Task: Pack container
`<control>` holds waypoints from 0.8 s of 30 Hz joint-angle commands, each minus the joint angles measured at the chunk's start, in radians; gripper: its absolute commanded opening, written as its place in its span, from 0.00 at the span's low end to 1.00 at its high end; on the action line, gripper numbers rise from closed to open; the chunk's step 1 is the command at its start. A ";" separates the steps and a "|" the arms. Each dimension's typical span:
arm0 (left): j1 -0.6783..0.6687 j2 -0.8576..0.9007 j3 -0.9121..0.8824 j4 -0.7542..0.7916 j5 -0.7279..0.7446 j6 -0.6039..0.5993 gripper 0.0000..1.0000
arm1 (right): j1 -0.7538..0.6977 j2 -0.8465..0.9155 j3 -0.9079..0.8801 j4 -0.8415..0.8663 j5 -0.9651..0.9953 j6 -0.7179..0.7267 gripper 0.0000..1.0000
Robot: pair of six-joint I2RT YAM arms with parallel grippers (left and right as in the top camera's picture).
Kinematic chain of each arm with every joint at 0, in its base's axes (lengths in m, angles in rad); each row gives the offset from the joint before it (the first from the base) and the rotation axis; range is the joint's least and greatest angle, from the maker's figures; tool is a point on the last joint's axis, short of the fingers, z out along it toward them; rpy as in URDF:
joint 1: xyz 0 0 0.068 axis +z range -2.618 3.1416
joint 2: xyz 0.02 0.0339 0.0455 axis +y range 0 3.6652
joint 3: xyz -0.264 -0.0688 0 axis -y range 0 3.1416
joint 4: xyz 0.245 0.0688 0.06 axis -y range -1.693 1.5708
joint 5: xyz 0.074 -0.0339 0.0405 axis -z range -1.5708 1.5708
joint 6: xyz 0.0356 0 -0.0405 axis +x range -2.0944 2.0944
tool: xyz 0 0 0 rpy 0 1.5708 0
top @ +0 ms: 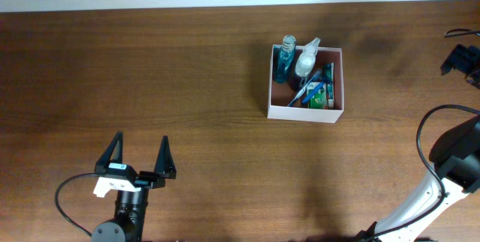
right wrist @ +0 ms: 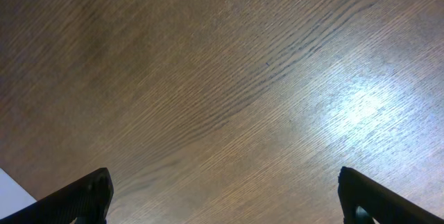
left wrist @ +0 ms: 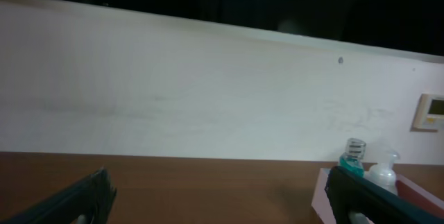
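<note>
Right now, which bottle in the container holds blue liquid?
The clear blue bottle in the container's far-left corner; the white spray bottle beside it shows no blue.

I take this for a robot lab, wood-grain table (top: 187, 85), plain white wall (left wrist: 208, 92) behind the table, small panel (left wrist: 431, 112) on that wall above the table's back edge, toward the right, black cable (top: 421, 131) looping over the table's right side.
</note>
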 commanded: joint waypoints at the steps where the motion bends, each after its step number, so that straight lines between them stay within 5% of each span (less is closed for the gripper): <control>1: 0.011 -0.017 -0.020 0.005 -0.013 -0.008 0.99 | -0.004 -0.010 -0.007 0.000 0.009 0.008 0.99; 16: 0.011 -0.017 -0.020 -0.327 -0.071 -0.005 1.00 | -0.004 -0.010 -0.007 0.000 0.009 0.008 0.99; 24: 0.010 -0.017 -0.021 -0.325 -0.092 0.003 0.99 | -0.004 -0.010 -0.007 0.000 0.009 0.008 0.99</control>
